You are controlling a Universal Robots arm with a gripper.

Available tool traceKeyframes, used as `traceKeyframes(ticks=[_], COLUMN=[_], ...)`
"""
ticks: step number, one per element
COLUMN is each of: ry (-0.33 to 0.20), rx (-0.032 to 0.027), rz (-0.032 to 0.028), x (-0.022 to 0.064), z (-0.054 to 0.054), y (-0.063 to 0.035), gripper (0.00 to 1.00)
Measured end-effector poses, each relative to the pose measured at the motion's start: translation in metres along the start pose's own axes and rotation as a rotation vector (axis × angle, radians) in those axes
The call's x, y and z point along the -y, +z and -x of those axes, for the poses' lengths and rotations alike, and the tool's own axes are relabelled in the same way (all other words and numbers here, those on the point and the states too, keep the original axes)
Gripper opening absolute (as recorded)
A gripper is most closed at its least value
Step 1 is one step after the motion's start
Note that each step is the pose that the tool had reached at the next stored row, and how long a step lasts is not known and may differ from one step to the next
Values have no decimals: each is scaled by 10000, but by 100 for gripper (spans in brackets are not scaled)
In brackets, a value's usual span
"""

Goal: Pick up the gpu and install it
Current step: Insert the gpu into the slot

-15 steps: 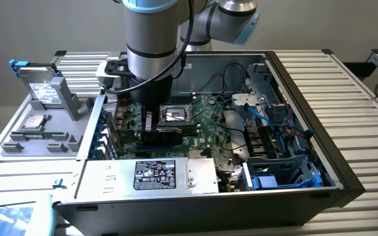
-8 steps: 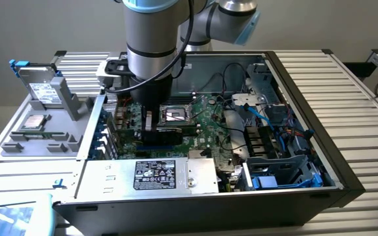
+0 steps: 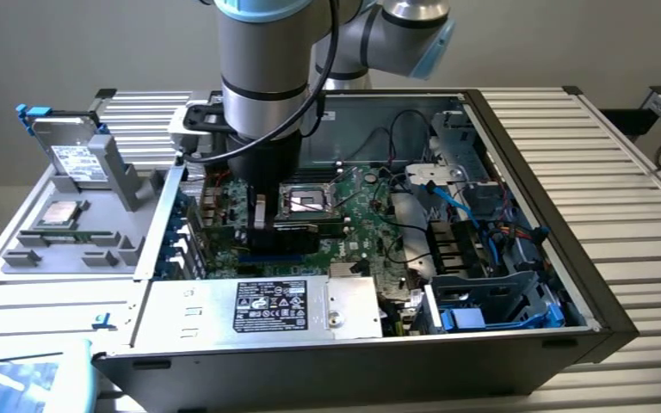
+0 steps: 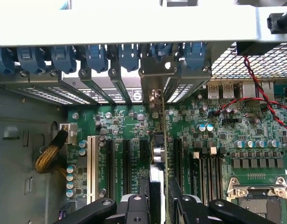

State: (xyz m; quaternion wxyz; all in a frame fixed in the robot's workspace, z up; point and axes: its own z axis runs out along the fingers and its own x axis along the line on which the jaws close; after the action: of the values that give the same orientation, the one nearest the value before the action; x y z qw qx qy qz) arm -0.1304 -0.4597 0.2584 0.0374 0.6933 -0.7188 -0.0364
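Grip: the gripper [image 4: 157, 201] had its fingers [image 4: 134, 207] drawn in narrow and clamped on the gpu [image 4: 163, 140], one finger each side, with the card edge-on between them.
Card position: upright over the motherboard [image 4: 115, 126], among the black expansion slots [image 4: 127, 158]. Its silver bracket [image 4: 155, 70] sat at the rear openings, under the blue clips [image 4: 97, 56].
Seating: you couldn't tell whether the edge connector was in its slot, because the card hid that part.
Doing it well: my read is that you needed the card vertical and lined up along the slot, then pushed straight down and evenly. Any tilt would have loaded one end of the connector.
Bracket edge: tight. The slot covers [image 4: 120, 86] were just beside it, so there was no sideways room.
White-slot side: the white slot [image 4: 92, 163] was well apart, no concern.
Socket side: the memory slots [image 4: 208, 168] were near that finger, with the CPU socket [image 4: 257, 200] beyond. The red wire [image 4: 255, 100] was apart from the card.
Overhead: in the exterior view the arm [image 3: 262, 77] stood inside the open case [image 3: 543, 200]. There were walls all round, so the only free room was upward.
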Motion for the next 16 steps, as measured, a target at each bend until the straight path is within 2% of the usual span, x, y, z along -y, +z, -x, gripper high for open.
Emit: traceKeyframes(ticks=[16], ry=[0], rx=[0], rz=[0], x=[0], z=[-1], y=[0], gripper=[27])
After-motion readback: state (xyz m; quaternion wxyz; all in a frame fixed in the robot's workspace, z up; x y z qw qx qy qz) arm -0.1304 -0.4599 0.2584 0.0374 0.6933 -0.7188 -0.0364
